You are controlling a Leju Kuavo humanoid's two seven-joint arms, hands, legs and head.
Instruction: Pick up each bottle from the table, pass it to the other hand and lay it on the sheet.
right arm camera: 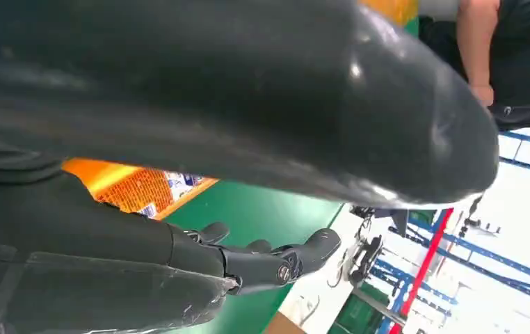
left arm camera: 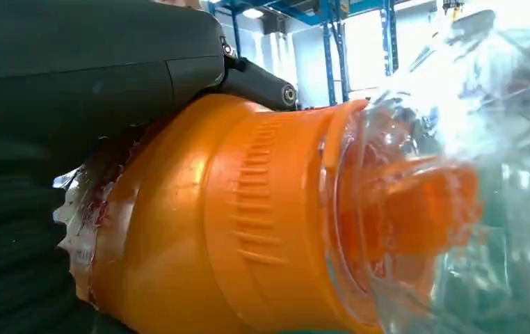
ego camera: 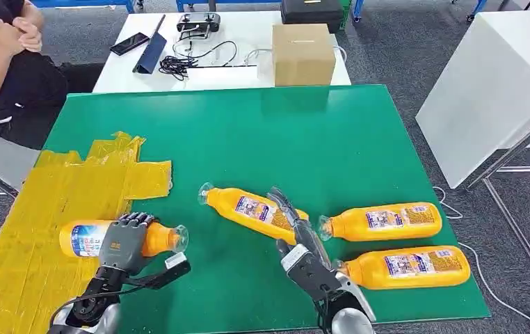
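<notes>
My left hand (ego camera: 124,241) grips an orange bottle (ego camera: 81,239) that lies on its side at the right edge of the yellow sheet (ego camera: 33,202), its clear cap (ego camera: 179,238) over the green mat. The left wrist view shows this bottle (left arm camera: 248,223) close up, dark fingers (left arm camera: 95,69) wrapped over it. A second bottle (ego camera: 248,206) lies slantwise mid-table, and my right hand (ego camera: 297,236) stretches open over its base end with fingers (right arm camera: 262,257) apart, the bottle's label (right arm camera: 144,191) between thumb and fingers. Two more bottles (ego camera: 384,220) (ego camera: 408,266) lie to its right.
The green mat (ego camera: 262,132) covers the table. Behind it a white table (ego camera: 248,73) carries a cardboard box (ego camera: 303,53), cables and a phone. A person (ego camera: 5,62) sits at the back left. A white panel (ego camera: 492,90) stands to the right.
</notes>
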